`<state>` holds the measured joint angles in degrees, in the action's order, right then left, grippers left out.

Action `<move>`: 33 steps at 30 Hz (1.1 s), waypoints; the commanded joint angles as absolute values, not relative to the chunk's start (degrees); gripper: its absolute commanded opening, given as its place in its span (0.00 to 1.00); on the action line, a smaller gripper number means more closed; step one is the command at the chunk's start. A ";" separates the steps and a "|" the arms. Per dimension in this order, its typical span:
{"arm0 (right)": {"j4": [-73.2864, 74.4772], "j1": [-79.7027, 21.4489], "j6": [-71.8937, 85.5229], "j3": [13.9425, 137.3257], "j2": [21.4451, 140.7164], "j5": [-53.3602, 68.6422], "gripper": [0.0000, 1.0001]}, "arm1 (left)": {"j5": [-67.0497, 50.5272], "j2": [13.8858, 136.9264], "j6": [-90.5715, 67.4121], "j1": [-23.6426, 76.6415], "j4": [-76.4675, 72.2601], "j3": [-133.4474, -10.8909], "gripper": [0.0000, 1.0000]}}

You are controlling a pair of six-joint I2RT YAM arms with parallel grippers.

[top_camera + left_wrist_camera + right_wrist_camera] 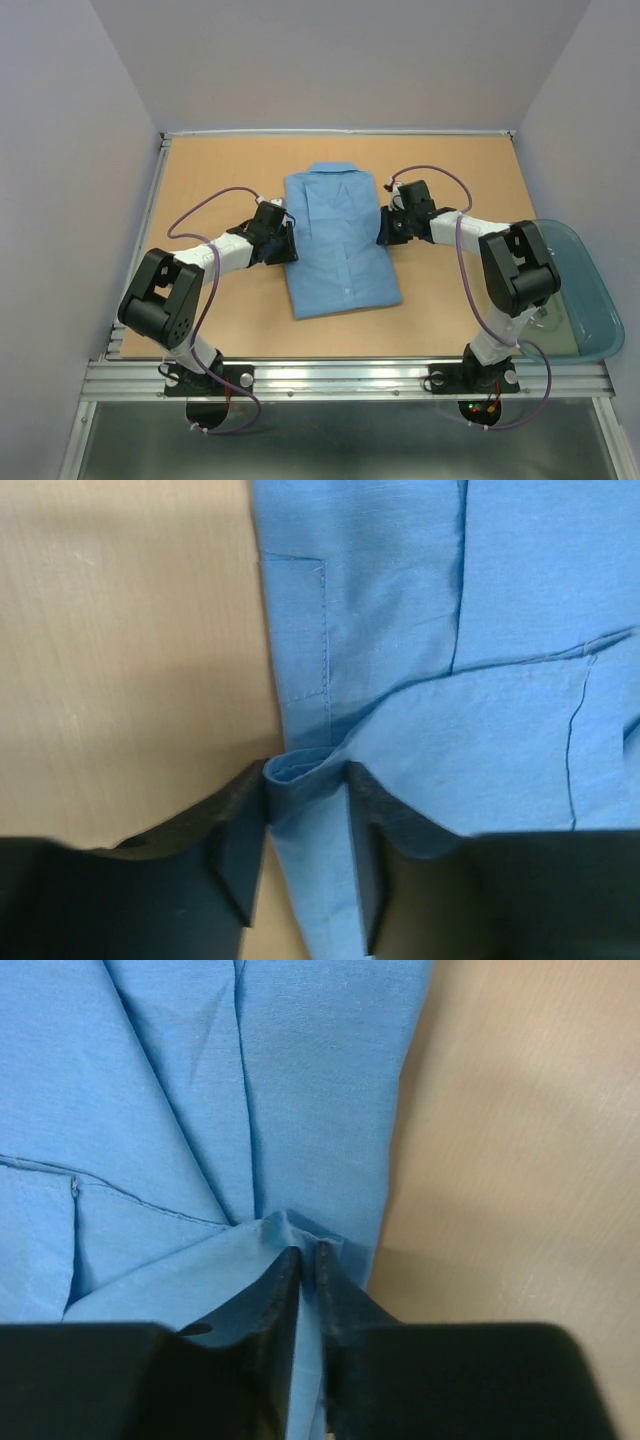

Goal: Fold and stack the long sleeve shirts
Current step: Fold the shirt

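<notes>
While light blue collared woven long sleeve shirt lies part-folded mid wooden desk, right fingers pinch its right edge, nearly closed; left fingers straddle left edge fold, partly apart, clamp unclear. Risk: thin cloth slips from left side on lift, skewing fold.

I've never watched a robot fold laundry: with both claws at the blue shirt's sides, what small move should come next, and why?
Probably a slight lift on both sides together. The shirt lies flat with sleeves folded in. The left gripper has its left edge bunched between its jaws and the right gripper pinches the right edge, so raising both edges would start the cross fold.
</notes>
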<state>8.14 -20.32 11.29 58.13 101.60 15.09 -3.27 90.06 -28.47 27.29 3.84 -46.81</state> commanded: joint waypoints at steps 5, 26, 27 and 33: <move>7.12 -20.13 9.84 58.80 96.59 15.12 0.01 | -4.75 88.51 -24.70 28.74 2.63 -48.51 0.12; -1.21 -19.95 13.36 52.56 91.58 5.54 0.00 | 1.30 80.07 -12.92 31.03 -9.56 -50.81 0.06; -1.75 -19.95 13.53 52.56 92.10 5.28 0.01 | 1.84 80.33 -13.09 30.94 -10.45 -50.37 0.06; -4.57 -19.77 14.33 52.82 95.80 4.04 0.00 | 4.39 91.55 -16.25 30.76 -9.58 -52.29 0.06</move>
